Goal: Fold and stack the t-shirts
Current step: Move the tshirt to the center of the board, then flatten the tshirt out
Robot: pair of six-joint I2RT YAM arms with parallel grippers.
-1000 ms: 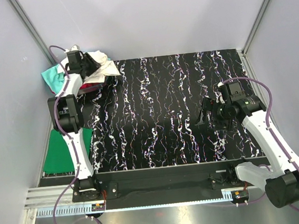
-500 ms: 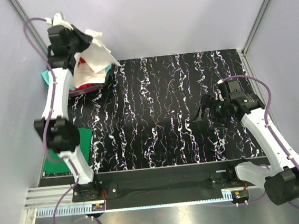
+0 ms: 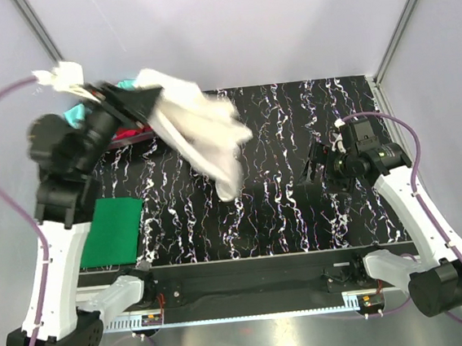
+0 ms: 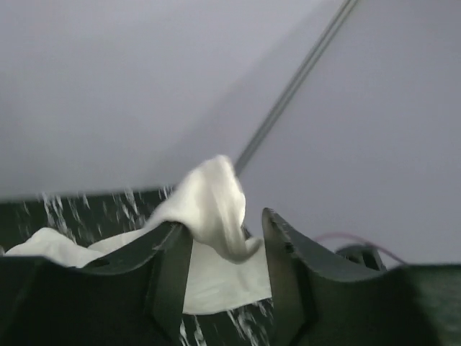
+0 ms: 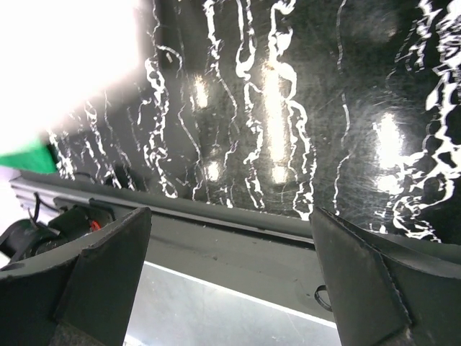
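Observation:
The white t-shirt [image 3: 203, 135] hangs in the air over the black marbled table [image 3: 291, 118], blurred, trailing right and down from my left gripper [image 3: 144, 99]. In the left wrist view its cloth [image 4: 216, 202] drapes over one finger [image 4: 169, 259], and the jaws of my left gripper [image 4: 223, 220] stand apart with a gap beside the cloth. A folded green t-shirt [image 3: 112, 231] lies flat at the table's left edge. Dark red cloth [image 3: 129, 134] and teal cloth [image 3: 74, 114] lie at the back left, behind the arm. My right gripper [image 3: 321, 168] hovers open and holds nothing.
Grey walls close in the table on three sides. In the right wrist view my right gripper [image 5: 230, 213] looks over the table's near edge and the metal rail [image 5: 216, 245], with a green corner [image 5: 25, 157] at the left.
My left arm has swung up and forward from the back-left pile, pulling the white t-shirt out over the table. Its jaws shut, then parted. The right arm barely moved.

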